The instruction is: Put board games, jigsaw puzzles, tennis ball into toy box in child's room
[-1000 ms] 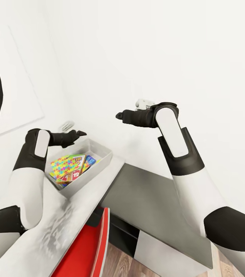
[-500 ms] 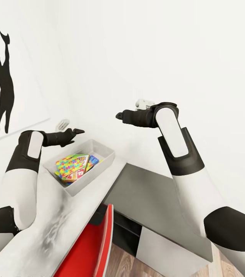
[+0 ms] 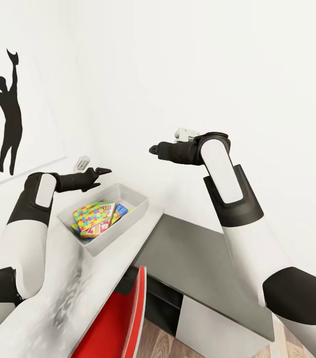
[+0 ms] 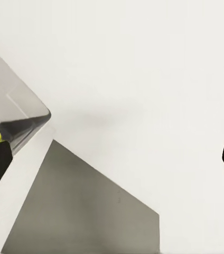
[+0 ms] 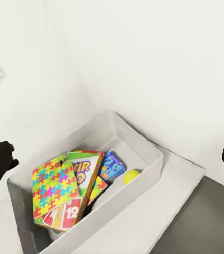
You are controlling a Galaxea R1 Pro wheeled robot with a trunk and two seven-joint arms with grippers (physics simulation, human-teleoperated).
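I am seeing the toy box [image 3: 128, 195] on the bench [image 3: 63, 293], puzzle [image 3: 92, 215] and tennis ball [image 5: 131, 176] inside, just below my nearer left hand [image 3: 100, 173]; both hands hanging empty, fingers apart.

White walls [image 3: 202, 64] meet at a corner. Black silhouette picture [image 3: 6, 112] hangs on the left wall. Dark grey cabinet top [image 3: 197, 263], red chair [image 3: 120, 318], wood-plank floor [image 3: 153, 340] below.
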